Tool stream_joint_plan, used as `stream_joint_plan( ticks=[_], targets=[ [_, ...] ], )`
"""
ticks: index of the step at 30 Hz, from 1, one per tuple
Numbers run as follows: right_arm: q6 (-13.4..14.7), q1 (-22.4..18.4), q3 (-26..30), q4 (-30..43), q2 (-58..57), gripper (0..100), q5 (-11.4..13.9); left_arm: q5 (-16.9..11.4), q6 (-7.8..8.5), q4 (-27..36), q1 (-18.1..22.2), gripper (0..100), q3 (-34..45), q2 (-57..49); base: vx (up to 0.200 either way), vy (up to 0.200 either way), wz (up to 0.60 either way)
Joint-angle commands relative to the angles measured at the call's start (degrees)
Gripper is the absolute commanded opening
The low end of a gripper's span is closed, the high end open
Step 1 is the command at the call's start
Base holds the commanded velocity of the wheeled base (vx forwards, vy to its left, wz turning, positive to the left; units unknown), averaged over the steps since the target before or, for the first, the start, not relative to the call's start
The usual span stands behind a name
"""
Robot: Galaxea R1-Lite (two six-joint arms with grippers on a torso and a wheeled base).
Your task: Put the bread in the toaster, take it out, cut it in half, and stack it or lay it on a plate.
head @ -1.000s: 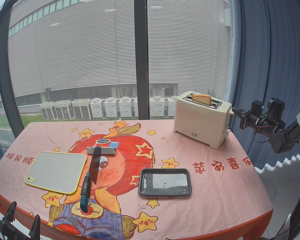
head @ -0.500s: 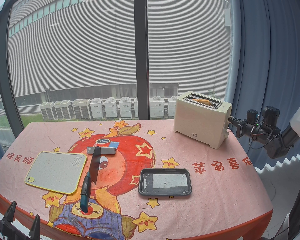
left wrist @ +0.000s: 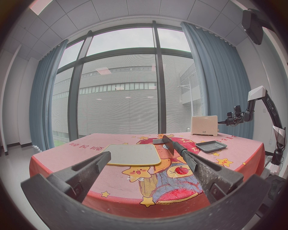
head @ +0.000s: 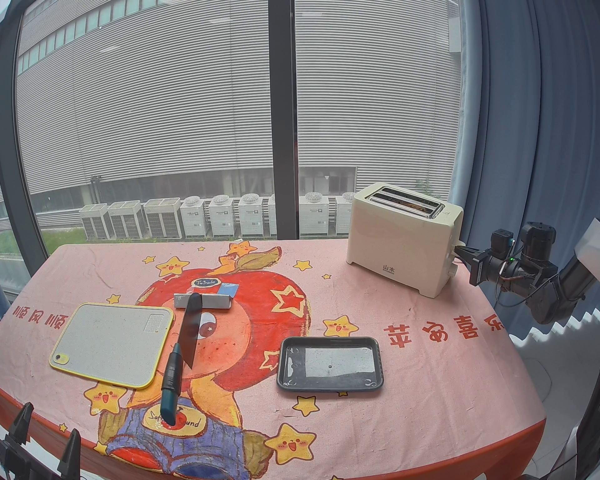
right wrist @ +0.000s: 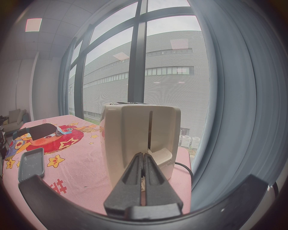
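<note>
Bread (head: 407,202) sits sunk low in the toaster (head: 400,250), apparently because the right claw (right wrist: 143,157), pinched shut on nothing, bears on the side lever (right wrist: 162,155). Left claw (left wrist: 144,154) hangs spread wide at the near table (head: 437,375) edge, near the knife (head: 178,356).

**Room setting.** A tall window (head: 156,112), divided by a dark mullion (head: 282,119), faces a grey ribbed building (head: 375,94). A row of outdoor air-conditioning units (head: 219,215) stands at the foot of that building. Daylight enters through the glass. Blue-grey curtains (head: 531,106) hang beside the window. The table (head: 437,387) carries a pink cartoon-printed cloth. Overhead, a tiled ceiling (left wrist: 120,12) holds a lit panel (left wrist: 39,5). The floor (head: 556,369) is pale.
</note>
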Motion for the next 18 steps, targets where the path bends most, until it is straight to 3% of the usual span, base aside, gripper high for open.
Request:
stream_joint_plan(
  ticks=[1, 18],
  targets=[
    [-0.04, 0.01, 0.22, 0.4, 0.45, 0, -0.01, 0.01, -0.01, 0.02, 0.05, 100, 1.01, -0.93, 0.0, 0.0, 0.0],
    [0.05, 0.63, 0.13, 0.49, -3.59, 0, -0.01, 0.01, 0.08, 0.02, 0.05, 100, 1.01, -0.93, 0.0, 0.0, 0.0]
  ],
)
